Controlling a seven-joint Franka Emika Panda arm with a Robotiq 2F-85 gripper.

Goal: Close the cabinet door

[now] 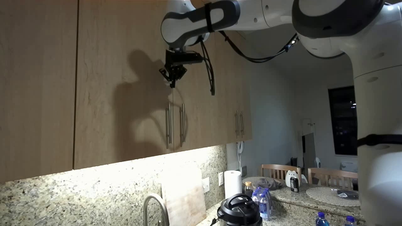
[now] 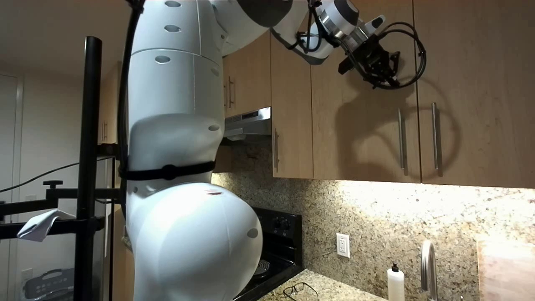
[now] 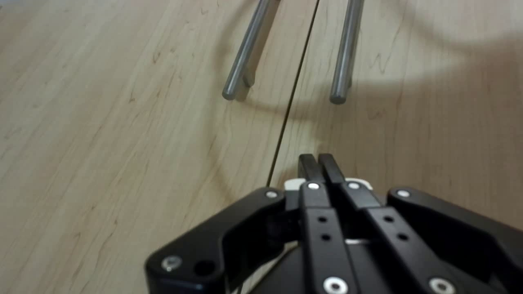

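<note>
Wrist view: the gripper (image 3: pixel 320 163) hangs before a wood-grain cabinet door (image 3: pixel 429 134), its fingers (image 3: pixel 309 168) drawn together with barely a sliver between the tips and nothing seen in their hold. The tips overlap the door just beside the seam (image 3: pixel 292 94) where it meets a matching door (image 3: pixel 135 134); whether they touch the wood cannot be told. Both doors look flush, the seam a thin dark line. A metal bar handle (image 3: pixel 348 49) on the cabinet door and a second handle (image 3: pixel 247 49) on its neighbour flank that line, standing out from the wood past the tips.

Both exterior views place the gripper above the handles' top ends, with the shadow (image 1: pixel 135 94) of the arm (image 1: pixel 267 15) thrown across the cabinet door. Flat wood spreads to either side. A black cable (image 2: pixel 423 56) loops out beside the gripper in an exterior view, reaching across the seam. Under the doors' lower edge (image 1: pixel 125 159), open room drops past a speckled stone backsplash (image 2: pixel 376 217) to the surface (image 2: pixel 334 290), where a tap (image 2: pixel 425 271) rises near a leaning cutting board (image 1: pixel 185 197). A black-lidded pot (image 1: pixel 241 207) stands beyond the board in an exterior view.
</note>
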